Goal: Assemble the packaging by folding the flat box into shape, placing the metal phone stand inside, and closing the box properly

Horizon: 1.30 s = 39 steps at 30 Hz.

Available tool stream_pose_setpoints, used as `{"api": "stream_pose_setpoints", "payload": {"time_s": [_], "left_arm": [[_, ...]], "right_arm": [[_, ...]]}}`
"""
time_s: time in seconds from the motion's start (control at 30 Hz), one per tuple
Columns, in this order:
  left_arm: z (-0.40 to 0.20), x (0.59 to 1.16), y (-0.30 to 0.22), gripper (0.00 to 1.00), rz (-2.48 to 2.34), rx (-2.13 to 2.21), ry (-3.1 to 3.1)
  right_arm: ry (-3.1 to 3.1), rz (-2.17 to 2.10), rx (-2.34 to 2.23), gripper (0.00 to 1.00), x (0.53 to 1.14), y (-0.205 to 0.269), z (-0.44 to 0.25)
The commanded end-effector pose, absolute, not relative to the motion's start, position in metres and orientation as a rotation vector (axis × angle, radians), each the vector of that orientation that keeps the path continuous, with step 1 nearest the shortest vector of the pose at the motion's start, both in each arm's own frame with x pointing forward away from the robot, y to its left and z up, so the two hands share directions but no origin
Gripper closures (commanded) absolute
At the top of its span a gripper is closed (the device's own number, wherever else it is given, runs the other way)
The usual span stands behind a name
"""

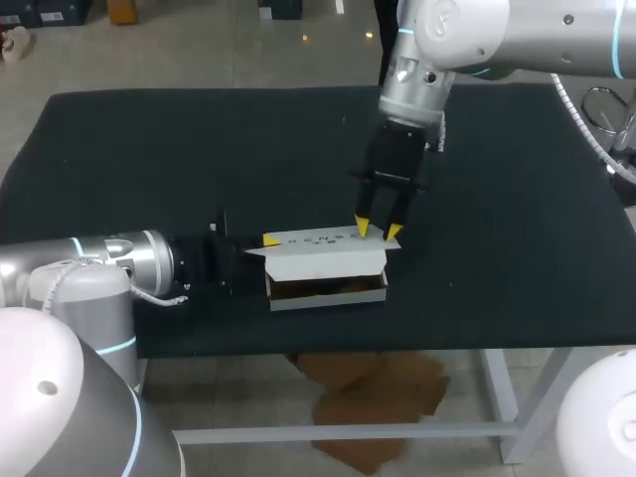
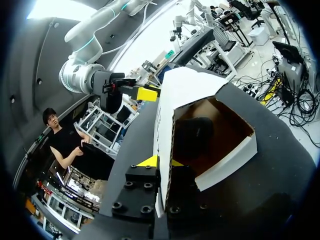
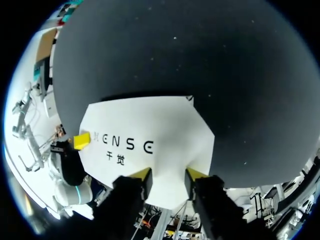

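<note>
My right end effector, fingers parted, touches its yellow tips to the printed white cardboard box on the black bench.

Table: top surface matte black, pale metal legs showing under its near edge. One item rests directly on the black surface: white box, lying flat, long side parallel to the near edge, close to that edge, about midway along it. Side facing that edge open, brown interior.

Box lid: one row of dark capital letters printed on the white panel, with two smaller characters beneath it.
Head view: same print, small but its capital letters readable.
</note>
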<state>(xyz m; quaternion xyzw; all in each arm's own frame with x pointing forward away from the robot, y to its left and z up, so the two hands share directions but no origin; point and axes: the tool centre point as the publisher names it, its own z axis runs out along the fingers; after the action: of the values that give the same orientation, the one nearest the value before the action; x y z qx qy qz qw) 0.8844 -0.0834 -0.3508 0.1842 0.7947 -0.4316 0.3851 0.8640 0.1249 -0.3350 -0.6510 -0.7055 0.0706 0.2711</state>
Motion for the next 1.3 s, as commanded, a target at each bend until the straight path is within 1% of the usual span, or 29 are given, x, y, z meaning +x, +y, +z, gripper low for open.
{"api": "stream_pose_setpoints", "payload": {"time_s": [0.03, 0.07, 0.13, 0.2, 0.37, 0.47, 0.87, 1.03, 1.1, 1.13, 1.2, 1.23, 1.27, 1.3], "left_arm": [[-0.355, 0.883, -0.083, 1.00, -1.103, 0.465, 2.015], [-0.355, 0.883, -0.082, 1.00, -1.103, 0.465, 2.015], [-0.355, 0.883, -0.082, 0.87, -1.104, 0.463, 2.011], [-0.356, 0.882, -0.081, 0.84, -1.104, 0.461, 2.006], [-0.354, 0.880, -0.078, 0.63, -1.110, 0.452, 1.987], [-0.352, 0.879, -0.075, 0.57, -1.111, 0.449, 1.977], [-0.338, 0.867, -0.056, 0.56, -1.093, 0.425, 1.940], [-0.330, 0.857, -0.040, 0.52, -1.043, 0.419, 1.989], [-0.325, 0.852, -0.031, 0.40, -1.019, 0.412, 2.015], [-0.321, 0.849, -0.026, 0.32, -1.018, 0.411, 2.034], [-0.314, 0.846, -0.017, 0.18, -1.009, 0.397, 2.065], [-0.310, 0.845, -0.013, 0.16, -1.032, 0.397, 2.085], [-0.307, 0.844, -0.009, 0.07, -1.050, 0.401, 2.130], [-0.304, 0.844, -0.007, 0.00, -1.042, 0.397, 2.155]], "right_arm": [[-1.902, 0.171, -1.760, 0.55, 0.860, 0.121, -0.335], [-1.902, 0.171, -1.760, 0.55, 0.859, 0.121, -0.335], [-1.903, 0.169, -1.763, 0.55, 0.859, 0.121, -0.335], [-1.903, 0.167, -1.763, 0.55, 0.859, 0.121, -0.336], [-1.904, 0.165, -1.763, 0.56, 0.859, 0.121, -0.337], [-1.903, 0.166, -1.764, 0.56, 0.859, 0.121, -0.337], [-1.900, 0.158, -1.771, 0.56, 0.859, 0.121, -0.338], [-1.904, 0.154, -1.775, 0.56, 0.859, 0.121, -0.338], [-1.907, 0.149, -1.777, 0.56, 0.859, 0.121, -0.337], [-1.907, 0.145, -1.778, 0.56, 0.859, 0.121, -0.337], [-1.907, 0.143, -1.780, 0.56, 0.859, 0.120, -0.337], [-1.907, 0.142, -1.780, 0.56, 0.859, 0.120, -0.337], [-1.908, 0.141, -1.782, 0.56, 0.858, 0.120, -0.338], [-1.909, 0.139, -1.783, 0.56, 0.858, 0.120, -0.338]]}}
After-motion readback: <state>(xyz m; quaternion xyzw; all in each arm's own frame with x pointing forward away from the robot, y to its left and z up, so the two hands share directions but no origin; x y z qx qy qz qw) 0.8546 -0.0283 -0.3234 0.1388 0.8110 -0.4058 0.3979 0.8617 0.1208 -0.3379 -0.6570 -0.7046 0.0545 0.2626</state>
